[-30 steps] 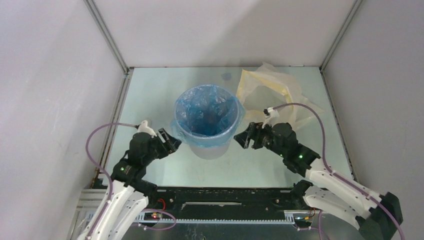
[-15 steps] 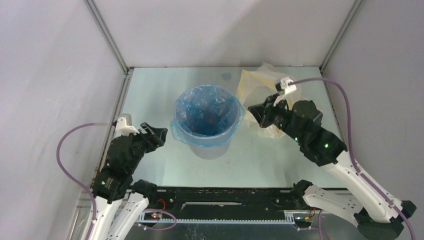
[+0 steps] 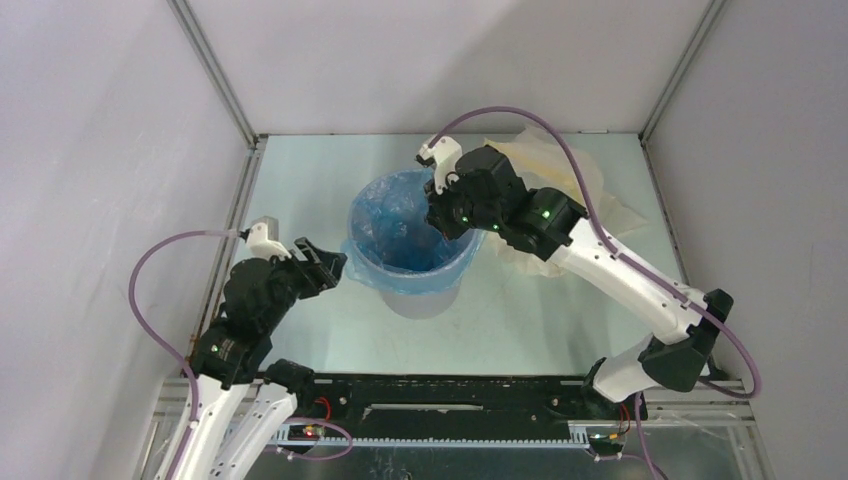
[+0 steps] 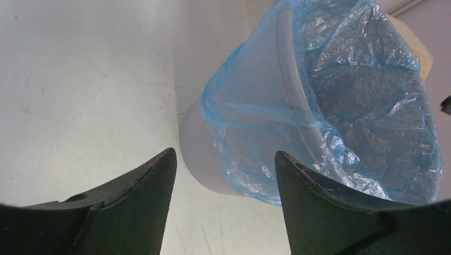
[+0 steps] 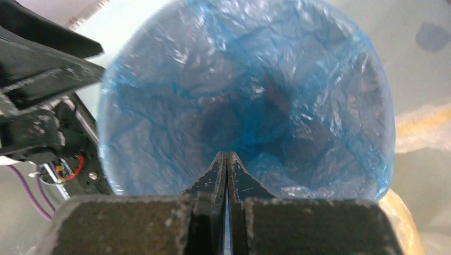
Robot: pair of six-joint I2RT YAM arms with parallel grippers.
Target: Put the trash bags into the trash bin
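The trash bin (image 3: 425, 300) stands mid-table, lined with the blue trash bag (image 3: 400, 235), whose edge is folded out over the rim. In the left wrist view the bag (image 4: 367, 95) drapes down the bin's pale wall (image 4: 194, 143). My right gripper (image 3: 438, 220) hangs over the bin's far-right rim, pointing down into the mouth. The right wrist view shows its fingers shut (image 5: 227, 155) with nothing between them, above the bag's crinkled inside (image 5: 239, 79). My left gripper (image 3: 325, 265) is open and empty just left of the bin, with the bin wall seen between its tips (image 4: 223, 154).
A pale yellow translucent bag (image 3: 600, 190) lies crumpled behind and right of the bin, partly under my right arm; it shows at one edge in both wrist views (image 4: 417, 48) (image 5: 420, 127). The cell's frame posts and walls close in the table.
My right arm swung from beside the bin, over the yellow bag, to above the bin's mouth, and its jaws closed. My left gripper pulled back left, then edged toward the bin, still open.
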